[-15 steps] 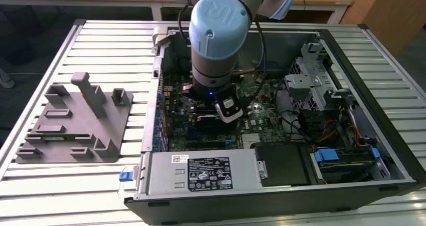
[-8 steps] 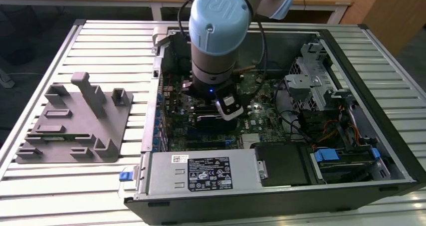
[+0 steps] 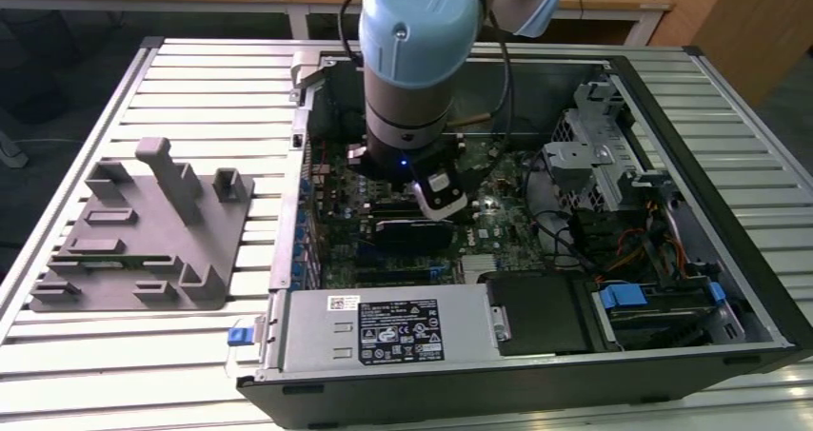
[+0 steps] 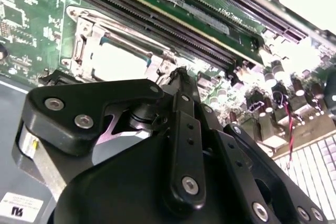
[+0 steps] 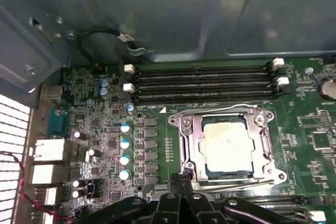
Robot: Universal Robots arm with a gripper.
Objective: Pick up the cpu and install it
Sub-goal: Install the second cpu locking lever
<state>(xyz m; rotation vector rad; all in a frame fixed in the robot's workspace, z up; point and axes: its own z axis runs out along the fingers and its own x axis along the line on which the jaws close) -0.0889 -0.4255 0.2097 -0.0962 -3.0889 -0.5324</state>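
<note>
exterior view: the arm is lowered into the open computer case [image 3: 661, 88] on the slatted bench [image 3: 190, 79]; the end effector [image 3: 439, 201] is held low over the motherboard [image 3: 508, 224]. a grey fixture [image 3: 140, 236] lies at the exterior view's left.
second wrist view: the end effector [image 4: 179, 74] is seen with its black fingers [image 4: 184, 129] pressed together, nothing pinched between them; the cpu [image 4: 118, 61] is seated inside the socket frame [image 4: 84, 40], just beside the fingertips.
first wrist view: the cpu [image 5: 227, 143] lies flat, silver top up, edges square to the socket frame [image 5: 184, 129] and the memory slots [image 5: 205, 82]; being square, no long axis is shown.
risk: judged, a low sideways move could scrape the socket or shift the chip.
</note>
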